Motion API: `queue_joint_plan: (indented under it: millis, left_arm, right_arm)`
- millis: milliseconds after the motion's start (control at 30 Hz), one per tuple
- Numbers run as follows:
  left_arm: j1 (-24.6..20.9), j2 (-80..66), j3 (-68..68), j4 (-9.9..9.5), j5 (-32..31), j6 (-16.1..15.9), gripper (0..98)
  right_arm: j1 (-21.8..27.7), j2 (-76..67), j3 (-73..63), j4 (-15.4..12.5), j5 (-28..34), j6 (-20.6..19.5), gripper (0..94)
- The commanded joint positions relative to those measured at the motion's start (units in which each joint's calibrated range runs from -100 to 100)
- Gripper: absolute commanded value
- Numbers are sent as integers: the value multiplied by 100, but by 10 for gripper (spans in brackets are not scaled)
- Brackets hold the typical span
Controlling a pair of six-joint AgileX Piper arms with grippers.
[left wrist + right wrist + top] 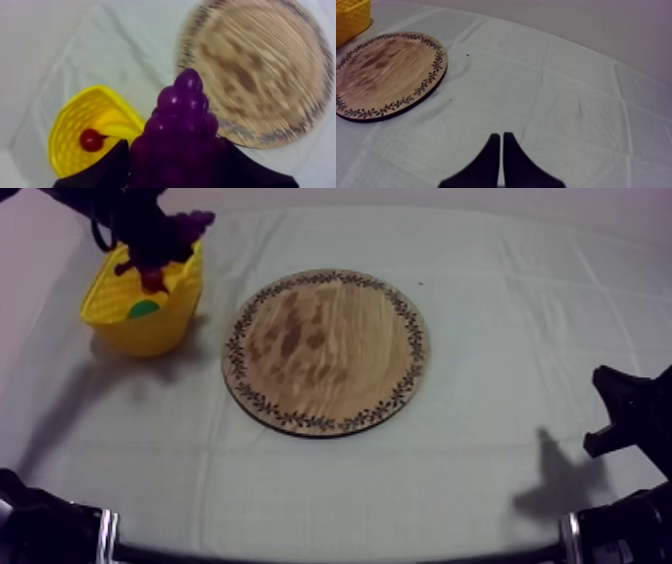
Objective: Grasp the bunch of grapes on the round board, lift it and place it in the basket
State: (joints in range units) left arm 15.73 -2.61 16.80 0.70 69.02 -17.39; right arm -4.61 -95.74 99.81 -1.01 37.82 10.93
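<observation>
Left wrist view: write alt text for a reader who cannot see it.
The left pincer grips a bunch of grapes close by the yellow basket, which holds a small red fruit. The wooden board lies beyond on the cloth.

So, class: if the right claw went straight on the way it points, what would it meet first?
Probably bare cloth: the shut right claw aims past the wooden board, though depth is unclear.

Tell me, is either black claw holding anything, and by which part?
The left gripper holds the bunch of grapes by its broad end, narrow tip pointing away, above the yellow basket. The right gripper holds nothing.
</observation>
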Motion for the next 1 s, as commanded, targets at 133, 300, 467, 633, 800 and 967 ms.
queue_joint_plan:
  millis: [133,300,467,633,800,967]
  left_arm:
    - [-565,499,-1115,-88,-59,412,468]
    - [-795,1096,-1555,-254,-239,834,474]
    - [-905,1664,-1544,-447,-435,1134,471]
    - [-922,2137,-1261,-581,-596,1288,460]
    - [-909,2543,-1173,-689,-636,1475,462]
    - [-909,2813,-1197,-787,-666,1568,450]
  right_arm:
    - [2,-1,-3,1,0,0,4]
    - [2,-1,-3,1,0,1,4]
    - [2,-1,-3,1,0,-1,4]
    - [2,-1,-3,1,0,1,4]
    - [2,-1,-3,1,0,-1,4]
    - [2,-1,-3,1,0,-1,4]
